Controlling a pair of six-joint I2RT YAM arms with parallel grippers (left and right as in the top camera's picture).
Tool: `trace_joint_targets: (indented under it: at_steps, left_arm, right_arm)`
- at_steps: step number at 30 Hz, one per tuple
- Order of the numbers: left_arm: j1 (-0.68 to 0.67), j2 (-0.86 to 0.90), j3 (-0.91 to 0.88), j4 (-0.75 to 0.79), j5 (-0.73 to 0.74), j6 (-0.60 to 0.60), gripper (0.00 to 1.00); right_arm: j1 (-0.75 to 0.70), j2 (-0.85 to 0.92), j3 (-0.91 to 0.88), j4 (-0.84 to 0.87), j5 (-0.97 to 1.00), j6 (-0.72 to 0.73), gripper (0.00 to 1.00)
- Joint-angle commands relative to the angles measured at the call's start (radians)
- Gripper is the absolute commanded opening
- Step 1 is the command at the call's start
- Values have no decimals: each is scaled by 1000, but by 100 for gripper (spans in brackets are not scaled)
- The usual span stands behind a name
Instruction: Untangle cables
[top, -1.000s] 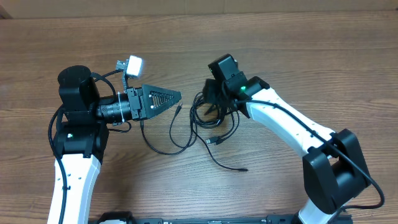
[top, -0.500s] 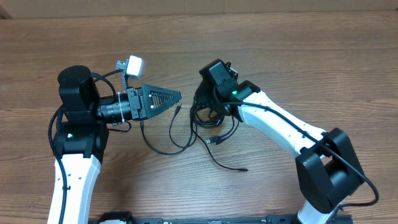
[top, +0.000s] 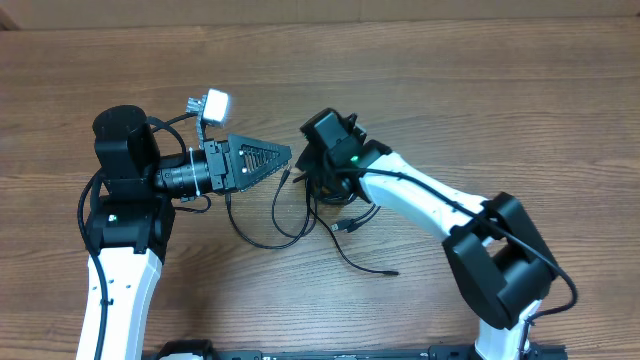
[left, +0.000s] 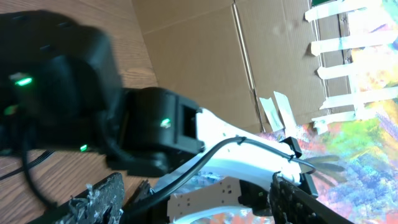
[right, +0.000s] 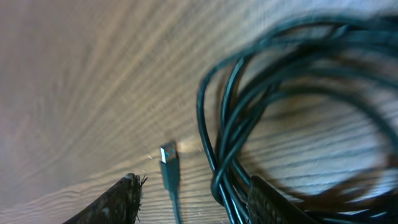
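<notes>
Left arm: the white link rises from the near-left edge to a black joint. The forearm is turned horiz. and the left gripper (top: 287, 156) points right toward table centre. Its black fingers (left: 102, 194) stand wide apart w/ nothing gripped. Right arm: base at near right, white links stretched diag. up-left across the brown wood-grain table (top: 480, 90). Its black wrist housing w/ green LED sits directly over the thin black flexible cables (top: 325, 190). The right gripper (right: 193, 190) points down at the table w/ jaws partly apart. Cable strands and a small silver-tipped plug (right: 169, 163) lie in the gap, and nothing is pinched. Cable pos.: the coiled bundle lies at table centre, just right of the left gripper tip. One loose loop runs out to the left below that gripper, and another strand trails toward the near edge and ends near-right. Hidden: the overhead cam does not show the right gripper fingers, since the wrist housing covers them and the top of the coil. The right wrist cam is blurred, so the strand count cannot be told. In the left wrist cam the fingers are cut off at the frame bottom. That cam shows the right arm's housing close in front, plus a brown cardboard sheet (left: 199, 56) and white tape strips (left: 339, 42) behind, neither of which shows in overhead. Only overhead gives the full cable layout.
</notes>
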Motion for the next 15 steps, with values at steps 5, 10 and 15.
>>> trace_joint_targets:
  at_steps: [5,10,15]
  left_arm:
    - [-2,-1,2,3,-1,-11,74]
    - [-2,-1,2,3,0,-11,74]
    - [-2,-1,2,3,0,-30,73]
  right_arm:
    - [10,37,-6,4,-2,23,32]
    - [10,38,-6,3,-1,23,28]
    - [10,41,-6,-4,13,19,39]
